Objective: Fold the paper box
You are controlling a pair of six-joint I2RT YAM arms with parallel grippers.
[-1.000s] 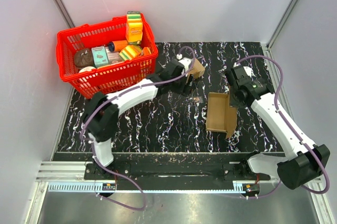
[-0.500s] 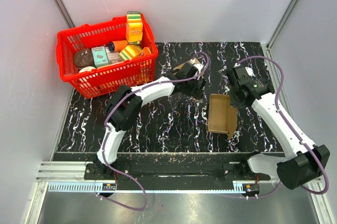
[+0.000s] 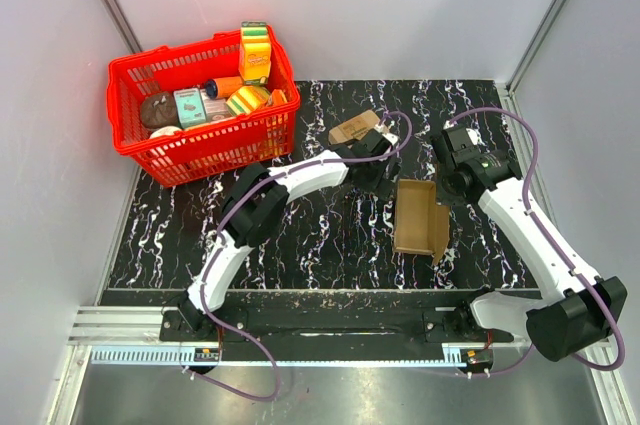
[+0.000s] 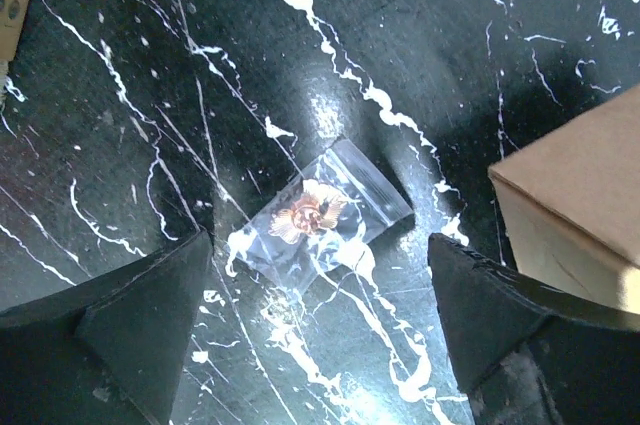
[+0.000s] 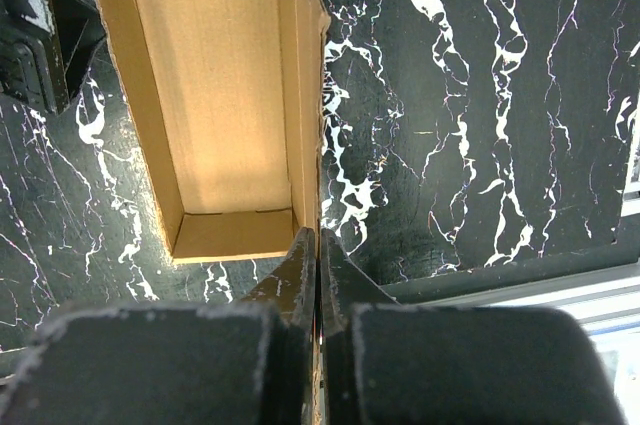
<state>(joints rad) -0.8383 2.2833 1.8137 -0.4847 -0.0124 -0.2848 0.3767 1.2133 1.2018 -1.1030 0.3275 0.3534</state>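
tightly, right pincer pinching paper box wall

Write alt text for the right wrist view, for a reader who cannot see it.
The right claw, its fingers pressed together, pinches the side wall of the paper box, an open brown cardboard tray lying on the black marbled table. A dark part of the left arm shows at top left.

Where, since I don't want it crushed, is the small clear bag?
In the left wrist view, the small clear bag lies flat on the table between the left gripper's open jaws, with the paper box's corner near it at frame right.
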